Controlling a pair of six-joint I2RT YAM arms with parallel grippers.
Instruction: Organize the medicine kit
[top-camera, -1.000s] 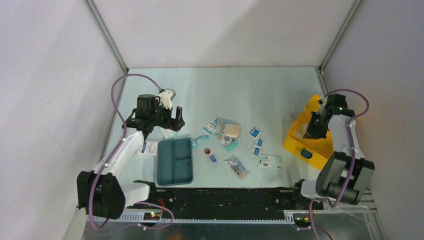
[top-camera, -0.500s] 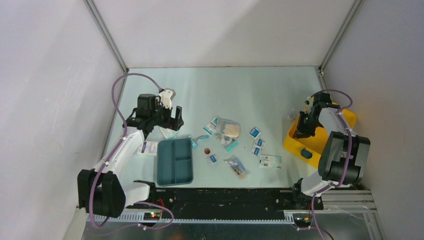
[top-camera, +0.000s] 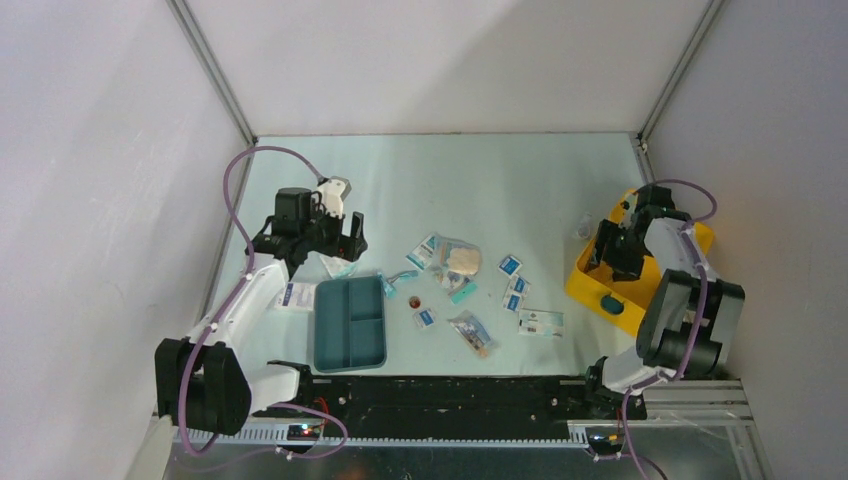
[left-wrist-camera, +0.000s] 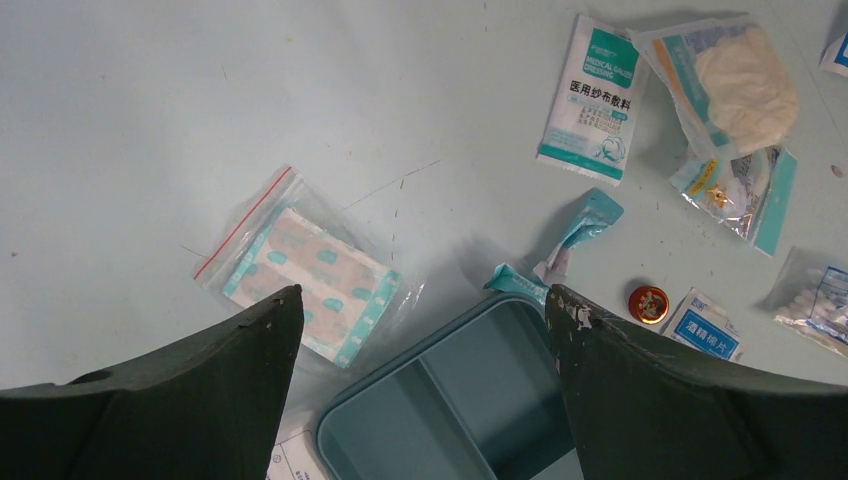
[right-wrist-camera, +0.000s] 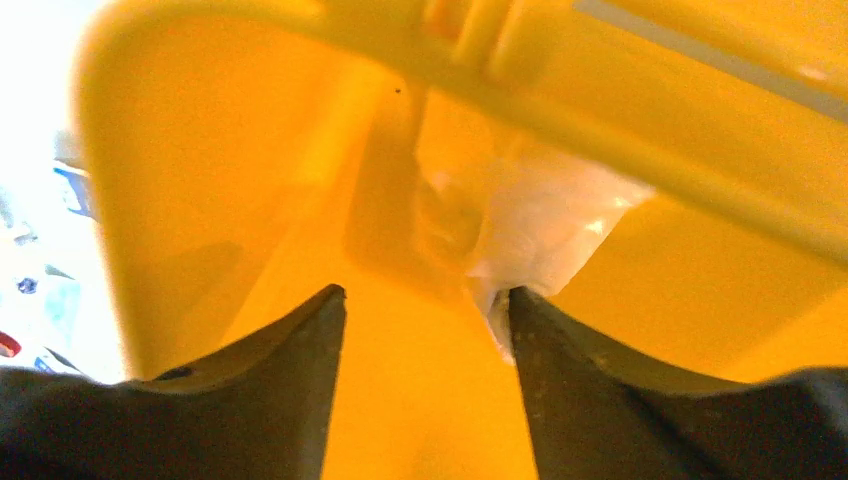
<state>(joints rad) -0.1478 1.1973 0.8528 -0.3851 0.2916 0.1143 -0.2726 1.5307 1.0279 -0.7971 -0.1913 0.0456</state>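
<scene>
The yellow medicine kit (top-camera: 588, 284) stands open at the table's right edge, its dark teal latch (top-camera: 612, 306) facing the arms. My right gripper (top-camera: 612, 256) reaches down inside it. In the right wrist view that gripper (right-wrist-camera: 425, 296) is open over the kit's yellow floor (right-wrist-camera: 200, 150), with nothing between its fingers. A clear white packet (right-wrist-camera: 545, 215) lies just beyond the right fingertip. My left gripper (left-wrist-camera: 420, 296) hangs wide open above the far corner of the teal divided tray (left-wrist-camera: 470, 400) and a zip bag of plasters (left-wrist-camera: 310, 270), holding nothing.
Loose supplies lie mid-table: a gauze packet (left-wrist-camera: 592, 100), a bag of cotton (left-wrist-camera: 740, 85), a small red tin (left-wrist-camera: 648, 300), blue-and-white pad packets (top-camera: 512, 266) and a swab bag (top-camera: 472, 332). A paper slip (top-camera: 295, 294) sits left of the tray (top-camera: 350, 322).
My right gripper has gone from shut to open inside the yellow kit, and its arm has shifted, elbow swinging toward the far side of the table. The left arm has not moved.
</scene>
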